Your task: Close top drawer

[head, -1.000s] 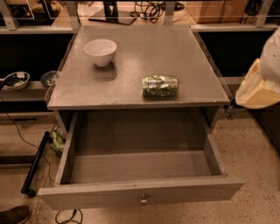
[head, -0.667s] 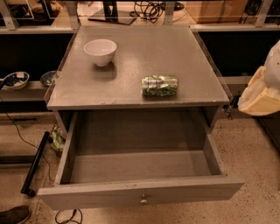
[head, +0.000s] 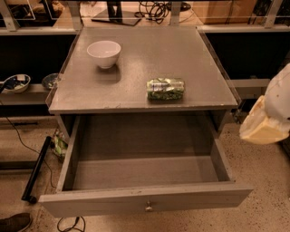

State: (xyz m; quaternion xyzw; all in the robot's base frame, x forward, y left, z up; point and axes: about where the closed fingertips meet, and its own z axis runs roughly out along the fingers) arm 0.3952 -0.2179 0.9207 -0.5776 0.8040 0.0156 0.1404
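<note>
Top drawer (head: 136,199) open toward camera, front crosswise, gripper (head: 266,124) far right

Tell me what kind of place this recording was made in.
Probably a lab or office test area, not a home: a grey cabinet with its top drawer open stands on a speckled floor, and cables lie behind it. The robot's hand hangs at the right edge.

no legible txt, green packet (head: 166,89) label (blurred) unreadable; gripper (head: 265,125) at right edge
</note>
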